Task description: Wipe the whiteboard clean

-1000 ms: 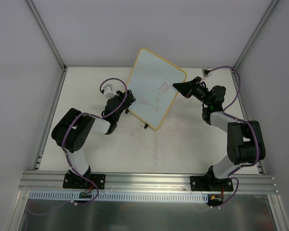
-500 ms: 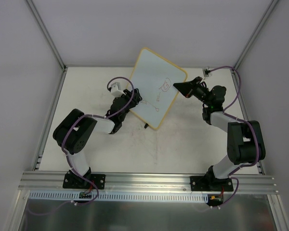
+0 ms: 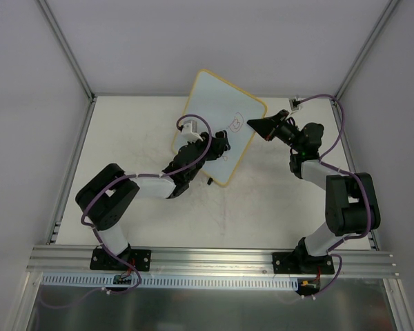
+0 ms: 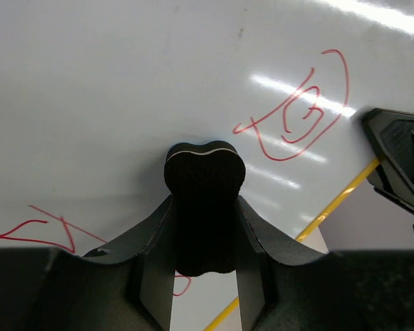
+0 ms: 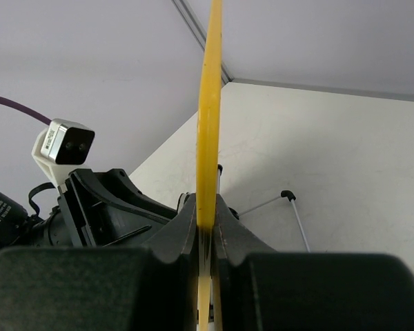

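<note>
Left gripper [image 3: 217, 148] has slid rightward
Clamped on a black eraser [image 4: 204, 200] against the glossy board [image 3: 210, 103] (red doodles [image 4: 300, 114]); right gripper [image 5: 207, 234] pinches its yellow rim [image 5: 208, 103].

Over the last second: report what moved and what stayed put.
The left gripper, clamping a black eraser, swept rightward from the left edge of the whiteboard onto the middle of its face. The right gripper kept pinching the yellow frame, the board stayed tilted, and the upper red doodle remains.

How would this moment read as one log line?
right hand: shut on whiteboard edge | left hand: shut on black eraser, at board face | red doodles: unerased
</note>
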